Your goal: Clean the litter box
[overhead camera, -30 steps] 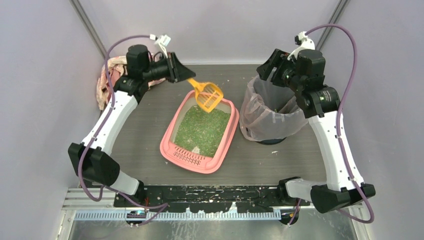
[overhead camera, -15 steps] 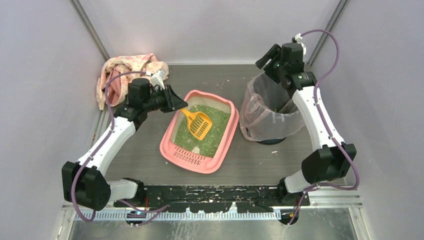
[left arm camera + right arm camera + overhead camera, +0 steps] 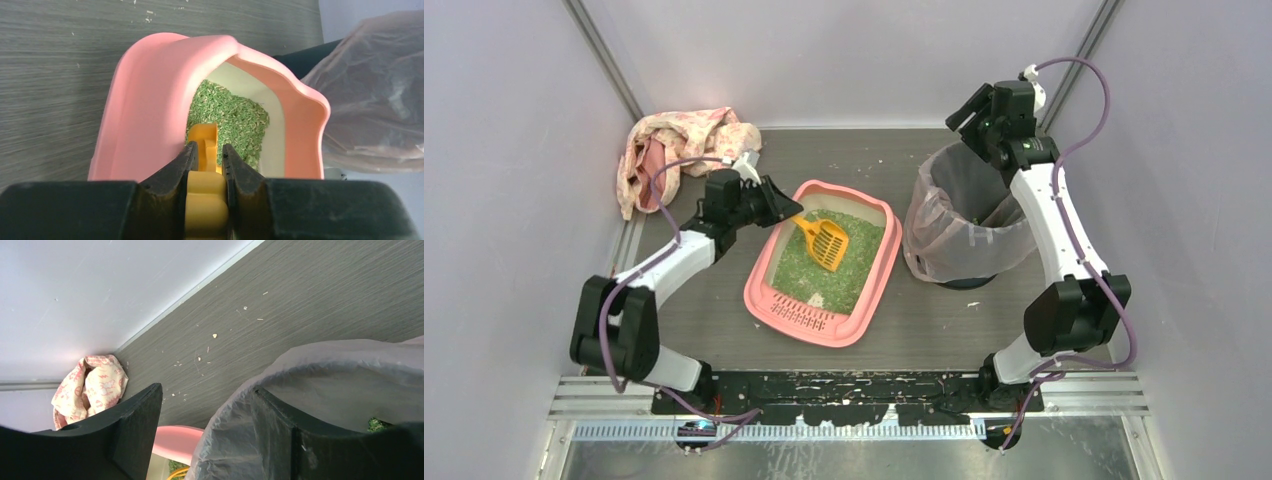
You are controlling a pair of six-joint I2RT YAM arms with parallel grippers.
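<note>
Centre frame on the grey surface (image 3: 944, 330) sits the shallow pink plastic litter box (image 3: 799, 315). The left pincer (image 3: 208, 149) grips the orange slotted plastic scoop (image 3: 826, 243) narrowly by its handle, blade over the green granules (image 3: 849, 272): scooping is in hand. Next it likely must dip under the pale clump (image 3: 816, 298) at the box's lower end. The right pincer (image 3: 205, 410) gapes wide at the rim of the dark round bag-lined bin (image 3: 924, 245). Whether the blade touches litter is unclear.
</note>
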